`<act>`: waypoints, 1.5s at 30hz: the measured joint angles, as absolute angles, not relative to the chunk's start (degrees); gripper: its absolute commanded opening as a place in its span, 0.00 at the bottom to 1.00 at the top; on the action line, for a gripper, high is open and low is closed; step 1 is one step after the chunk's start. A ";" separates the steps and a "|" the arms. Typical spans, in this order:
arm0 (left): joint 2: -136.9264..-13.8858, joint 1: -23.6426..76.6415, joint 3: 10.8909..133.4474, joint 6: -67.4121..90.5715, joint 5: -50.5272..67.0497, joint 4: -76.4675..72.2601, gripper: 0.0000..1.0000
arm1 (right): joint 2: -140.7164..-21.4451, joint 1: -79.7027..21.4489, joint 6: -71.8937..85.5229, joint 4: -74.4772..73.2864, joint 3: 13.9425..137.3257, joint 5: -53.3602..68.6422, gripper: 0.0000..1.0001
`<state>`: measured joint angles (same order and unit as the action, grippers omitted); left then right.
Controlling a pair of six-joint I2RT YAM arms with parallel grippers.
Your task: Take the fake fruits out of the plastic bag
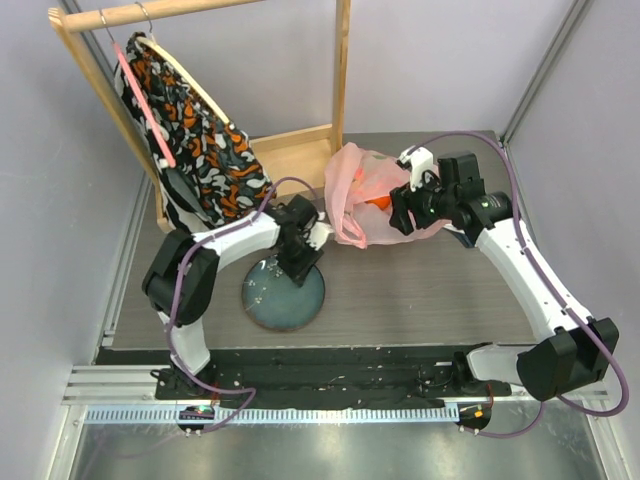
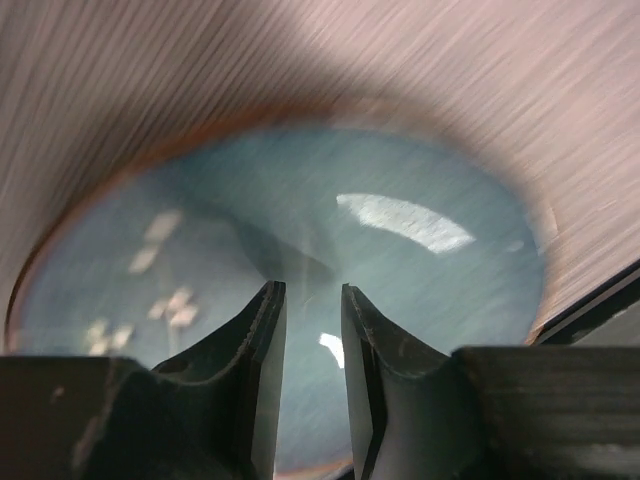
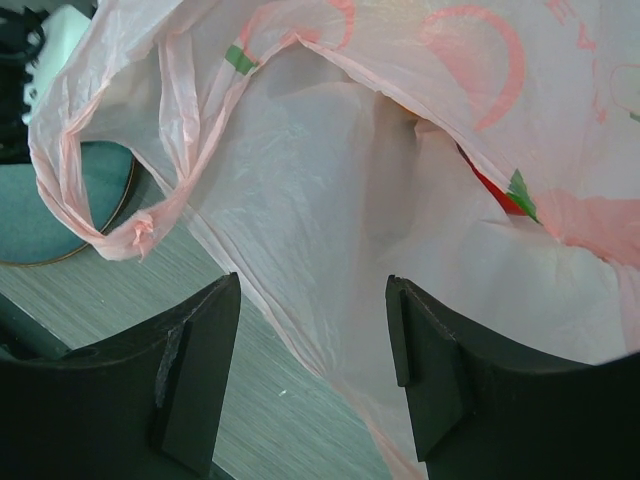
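Black left gripper (image 2: 312,292) fingers, narrowly parted and empty, hang over a blue-grey plate (image 2: 430,300). Right gripper (image 3: 313,285), jaws wide apart, faces the pink plastic bag (image 3: 330,160) lying on the table (image 3: 268,420), fake fruits (image 3: 492,190) inside.

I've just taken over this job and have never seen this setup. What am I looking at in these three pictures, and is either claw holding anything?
These are two robot arms bolted at the near edge of the table, each ending in a two-finger claw. The wide picture looks down from above and behind them. The other two come from cameras on the wrists. On the table lie a blue plate and the pink plastic bag, with something orange showing through it. A wooden rack with a patterned cloth stands behind. The left gripper hangs over the plate, fingers a narrow gap apart, holding nothing. The right gripper is open at the bag, not clamped on it.
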<state>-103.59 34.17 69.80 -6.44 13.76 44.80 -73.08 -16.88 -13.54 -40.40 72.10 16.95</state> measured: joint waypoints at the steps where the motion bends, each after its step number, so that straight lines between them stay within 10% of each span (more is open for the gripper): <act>1: -104.60 35.44 71.59 -6.13 13.78 44.82 0.32 | -72.99 -16.88 -13.69 -40.40 72.10 16.78 0.67; 12: -89.41 35.64 65.01 -11.44 10.35 47.59 0.66 | -69.95 -16.60 -14.92 -40.36 70.28 15.55 0.68; 21: -79.77 7.97 55.86 3.73 10.61 42.61 0.70 | -69.78 -16.38 -14.87 -40.40 69.14 15.66 0.69; 35: -83.24 10.48 44.60 27.68 17.65 30.46 0.65 | -71.53 -16.38 -14.90 -40.69 69.21 15.57 0.69; 45: -100.92 26.06 58.57 38.57 27.07 25.39 0.66 | -71.50 -16.27 -15.53 -40.77 69.17 14.87 0.69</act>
